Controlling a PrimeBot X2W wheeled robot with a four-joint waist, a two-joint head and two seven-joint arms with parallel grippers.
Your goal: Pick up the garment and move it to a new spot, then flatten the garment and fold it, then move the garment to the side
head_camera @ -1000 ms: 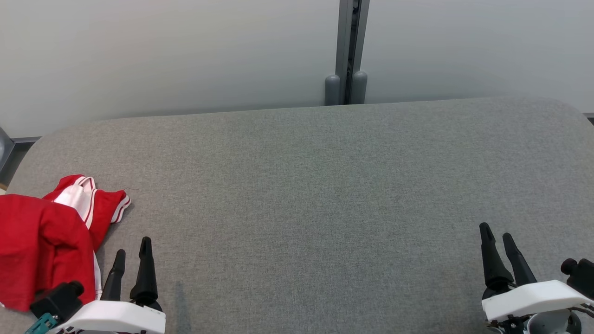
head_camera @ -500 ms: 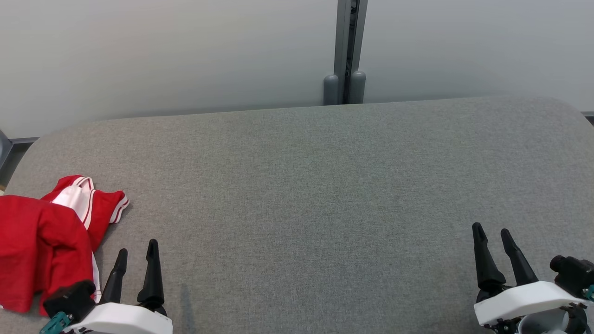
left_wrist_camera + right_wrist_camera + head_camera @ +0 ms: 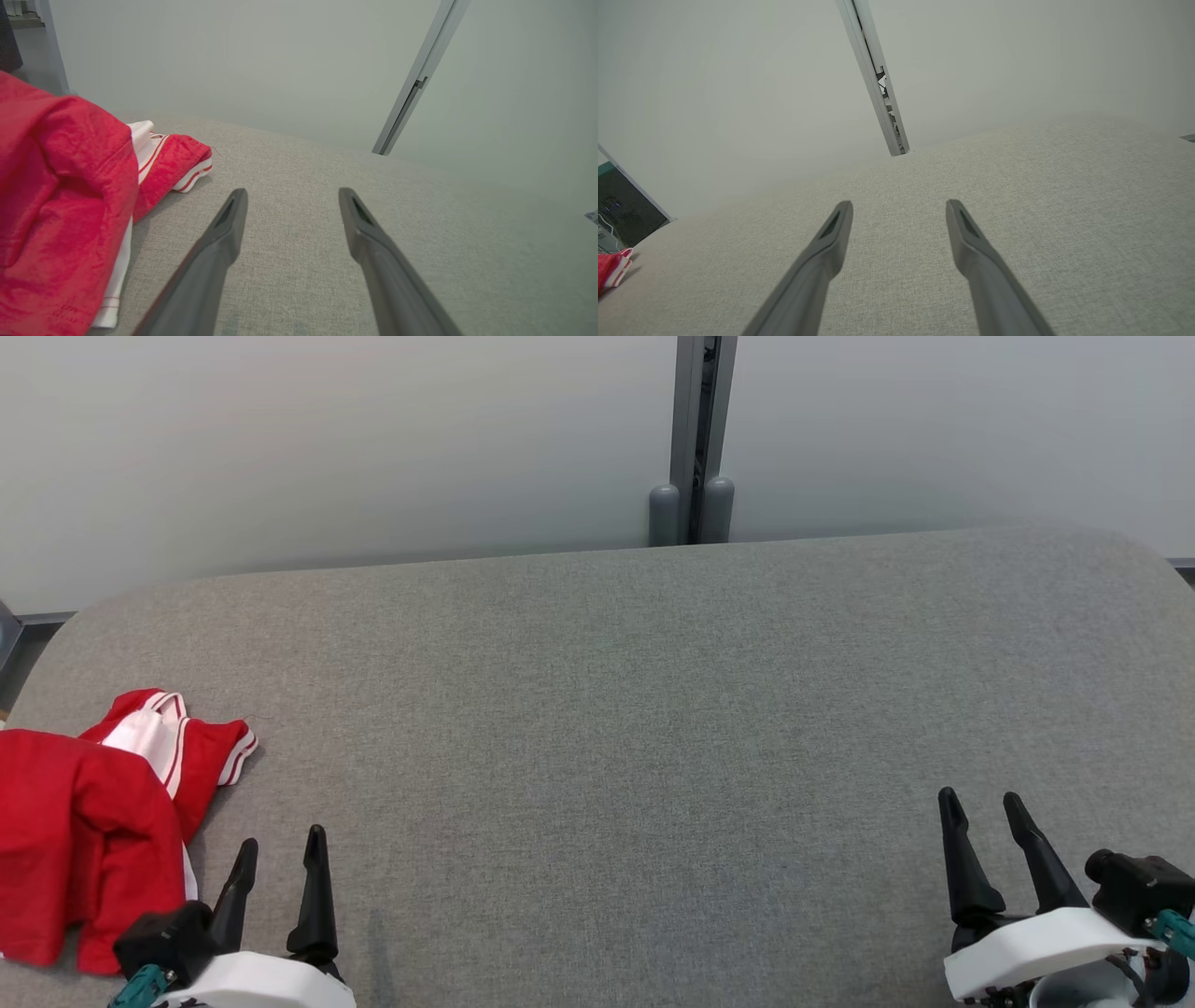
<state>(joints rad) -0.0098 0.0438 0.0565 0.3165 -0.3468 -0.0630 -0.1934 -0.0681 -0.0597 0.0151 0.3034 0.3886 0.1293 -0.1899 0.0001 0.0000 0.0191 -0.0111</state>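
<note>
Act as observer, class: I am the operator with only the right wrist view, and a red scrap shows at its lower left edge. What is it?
Observer: A red garment with white trim, at the left end of the grey padded surface.
Operator: Is the left pincer holding it?
Observer: No; the left pincer is open, beside the cloth and apart from it.
Operator: Is it flattened yet?
Observer: No, it lies bunched in a heap.
</note>
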